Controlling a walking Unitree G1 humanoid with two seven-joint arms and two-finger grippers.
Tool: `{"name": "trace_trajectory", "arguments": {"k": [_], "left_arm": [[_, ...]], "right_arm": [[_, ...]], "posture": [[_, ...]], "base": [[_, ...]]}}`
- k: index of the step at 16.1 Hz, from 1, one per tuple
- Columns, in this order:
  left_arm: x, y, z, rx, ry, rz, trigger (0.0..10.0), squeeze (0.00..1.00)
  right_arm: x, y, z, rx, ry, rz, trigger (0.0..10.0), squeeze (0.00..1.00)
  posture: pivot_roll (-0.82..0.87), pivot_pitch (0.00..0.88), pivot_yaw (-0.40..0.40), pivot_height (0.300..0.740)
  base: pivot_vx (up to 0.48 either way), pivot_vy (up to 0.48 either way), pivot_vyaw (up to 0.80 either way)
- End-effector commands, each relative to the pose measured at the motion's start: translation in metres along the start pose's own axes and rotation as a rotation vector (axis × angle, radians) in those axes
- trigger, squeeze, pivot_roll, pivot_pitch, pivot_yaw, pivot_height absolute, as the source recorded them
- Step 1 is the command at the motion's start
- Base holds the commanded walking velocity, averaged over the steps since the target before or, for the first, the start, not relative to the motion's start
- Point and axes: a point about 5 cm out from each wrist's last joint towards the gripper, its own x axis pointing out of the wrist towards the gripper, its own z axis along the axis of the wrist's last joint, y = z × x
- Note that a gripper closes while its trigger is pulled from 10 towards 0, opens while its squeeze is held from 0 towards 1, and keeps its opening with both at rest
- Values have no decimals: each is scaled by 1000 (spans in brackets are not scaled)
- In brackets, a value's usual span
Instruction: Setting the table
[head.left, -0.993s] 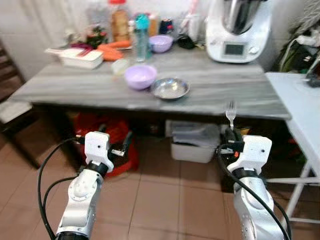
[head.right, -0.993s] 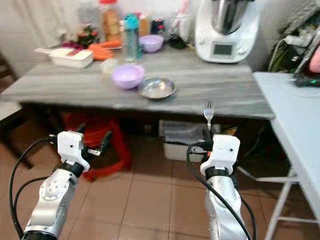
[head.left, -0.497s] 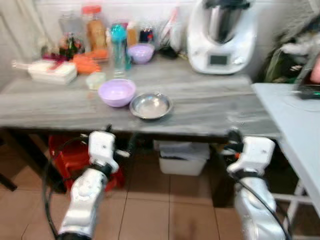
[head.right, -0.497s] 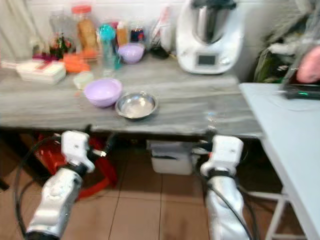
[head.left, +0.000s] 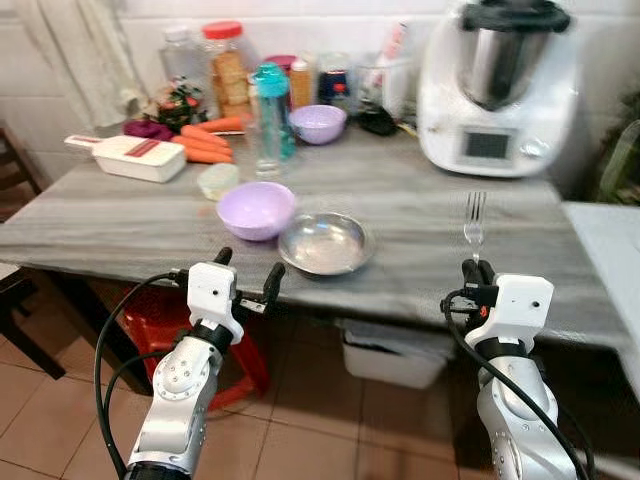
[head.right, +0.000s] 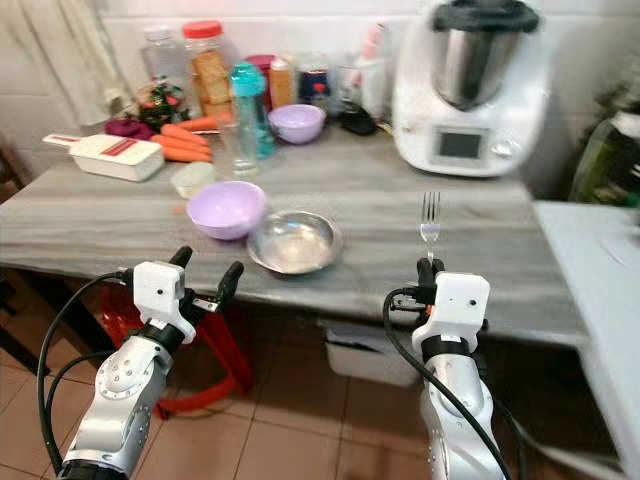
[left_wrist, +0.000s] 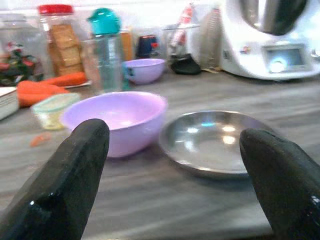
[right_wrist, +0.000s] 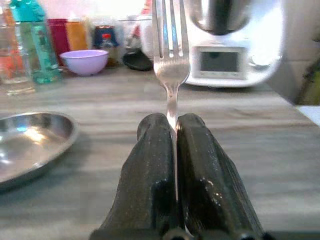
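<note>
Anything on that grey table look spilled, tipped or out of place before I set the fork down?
Nothing stands out. The purple bowl and steel bowl sit upright side by side; the bottles behind them stand upright. The right gripper holds the fork upright, tines up; the left gripper is open near the table edge.

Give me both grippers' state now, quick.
Left gripper: open, holding nothing, just short of the table edge.
Right gripper: closed on the fork, tines up.

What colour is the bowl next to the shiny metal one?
The bowl beside the metal dish is light purple, a lilac; the left eye view shows it best.
</note>
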Motion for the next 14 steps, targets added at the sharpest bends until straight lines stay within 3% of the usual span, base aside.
{"name": "trace_trajectory", "arguments": {"k": [1, 7, 11, 14], "left_arm": [[0, 6, 1, 13, 2, 9, 10000, 0], [-1, 5, 1, 12, 2, 10, 10000, 0], [-22, 17, 0, 43, -3, -18, 10000, 0], [-40, 24, -5, 49, 55, -124, 10000, 0]], "right_arm": [[3, 6, 6, 14, -26, 18, 10000, 0], [3, 6, 5, 16, -24, 20, 10000, 0], [3, 5, -5, 121, 42, -48, 10000, 0], [6, 7, -17, 180, 117, -91, 10000, 0]], "posture": [[-9, 0, 27, 740], [-10, 0, 25, 740], [-4, 0, 26, 740], [9, 0, 18, 740]], "base": [[416, 0, 0], [416, 0, 0], [0, 0, 0], [0, 0, 0]]}}
